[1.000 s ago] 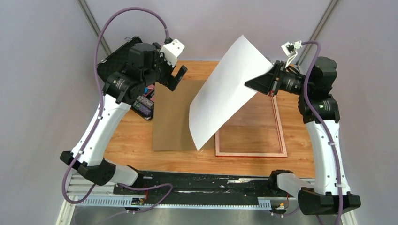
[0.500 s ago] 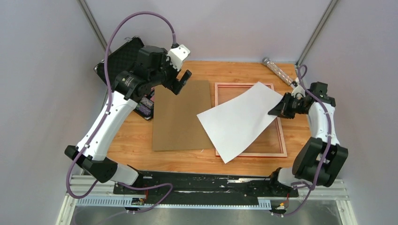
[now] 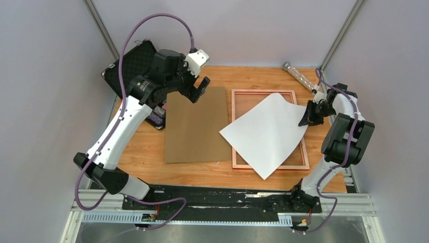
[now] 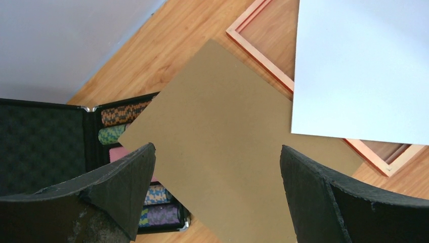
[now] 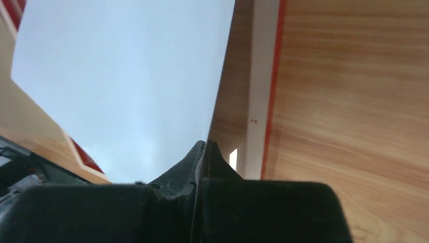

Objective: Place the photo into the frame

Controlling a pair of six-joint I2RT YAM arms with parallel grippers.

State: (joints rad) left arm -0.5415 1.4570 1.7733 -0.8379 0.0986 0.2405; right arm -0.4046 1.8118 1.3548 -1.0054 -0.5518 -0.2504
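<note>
Pinching one corner of the photo (image 3: 268, 134), the right hand (image 3: 306, 117) has its fingers pressed together on the sheet's edge, and that corner curls up off the counter (image 3: 146, 152). One photo is in view, plain white side up. It lies askew across the single frame (image 3: 305, 152), not squared to it. Its near corner hangs out over the frame's near rail, and its left corner passes over the left rail onto the edge of the brown backing board (image 3: 195, 126).

The frame lies flat on the right half of the counter, pinkish-copper face up, with bare wood showing through its opening at the far left and near right. In the right wrist view a strip of red shows along its rail.

One backing board lies flat just left of the frame, its right edge close alongside the left rail. The left hand (image 3: 199, 90) hovers above the board's far end with its two fingers spread wide and nothing between them.

One black foam-lined case (image 3: 129, 61) stands open at the far left corner. Rows of striped chips (image 4: 121, 114) lie in its lower half, partly covered by the board, so I cannot count them. One glittery tube (image 3: 298, 76) lies at the far right edge, well apart from the frame.

Two arms, two hands — one gripping, one empty.
</note>
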